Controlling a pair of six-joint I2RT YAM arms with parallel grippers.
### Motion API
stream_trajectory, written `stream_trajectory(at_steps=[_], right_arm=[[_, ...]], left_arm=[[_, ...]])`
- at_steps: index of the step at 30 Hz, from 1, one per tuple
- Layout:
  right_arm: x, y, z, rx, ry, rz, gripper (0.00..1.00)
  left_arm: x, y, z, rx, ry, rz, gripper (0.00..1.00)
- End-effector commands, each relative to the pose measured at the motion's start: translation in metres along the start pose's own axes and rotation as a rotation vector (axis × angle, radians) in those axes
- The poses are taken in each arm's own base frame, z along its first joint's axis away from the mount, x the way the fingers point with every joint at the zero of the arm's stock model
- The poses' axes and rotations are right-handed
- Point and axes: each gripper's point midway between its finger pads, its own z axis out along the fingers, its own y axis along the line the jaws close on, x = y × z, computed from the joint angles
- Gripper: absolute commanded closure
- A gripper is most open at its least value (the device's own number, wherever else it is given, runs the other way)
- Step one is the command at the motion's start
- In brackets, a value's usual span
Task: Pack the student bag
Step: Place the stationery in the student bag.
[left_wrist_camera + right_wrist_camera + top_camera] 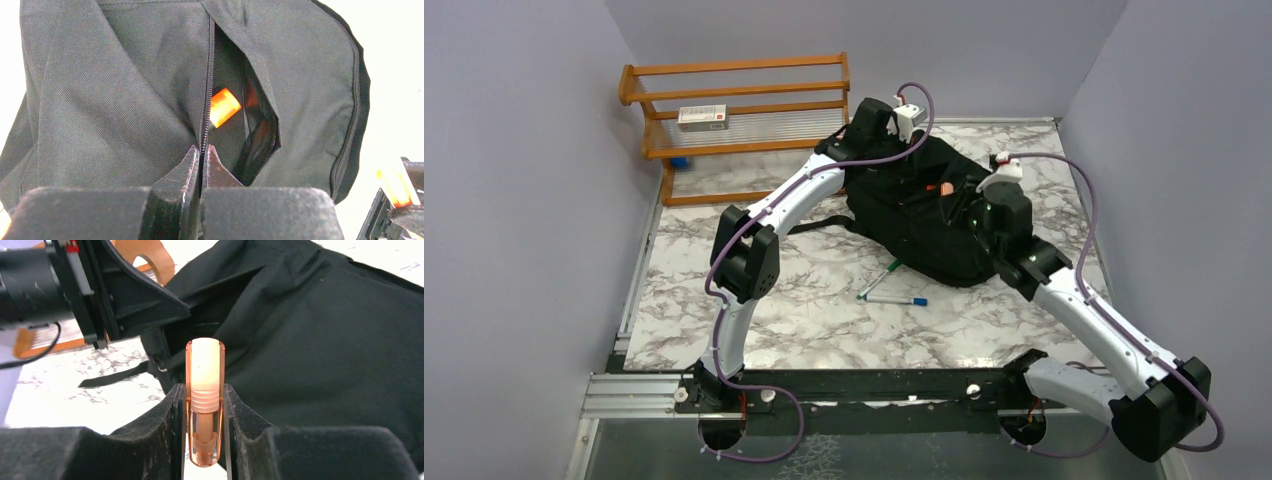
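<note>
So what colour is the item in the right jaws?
The item is translucent orange; right wrist view.

Student bag [924, 215] mid-table [754, 310]; pens [894, 299] just before it; rack [734, 100] behind-left, box [703, 117] on rack.

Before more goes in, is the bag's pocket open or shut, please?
Open: the zipper of the student bag gapes, something orange visible inside.

Bright, even light; wrist-view backgrounds blow out white.
</note>
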Motion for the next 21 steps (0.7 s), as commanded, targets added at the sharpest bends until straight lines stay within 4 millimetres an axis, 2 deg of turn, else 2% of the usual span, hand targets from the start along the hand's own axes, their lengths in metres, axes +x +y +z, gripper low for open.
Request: stream_trajectory(at_steps=[1,4,8,21], right_arm=[[0.003,0.017,0.007,-0.131,0.174,0.102,1.00],[0.003,0.020,0.016,-0.162,0.262,0.115,1.00],[0.007,0.013,0.029,-0.136,0.362,0.108,0.99],[-0.001,0.009,0.068,-0.194,0.439,0.173,0.99]], left_arm=[[-0.022,-0.004,-0.005,0.034,-0.069,0.017,1.00],[-0.019,-0.003,-0.003,0.033,-0.064,0.016,1.00],[-0.017,-0.006,-0.002,0.041,-0.060,0.021,1.00],[-0.011,-0.019,0.002,0.056,-0.047,0.053,1.00]])
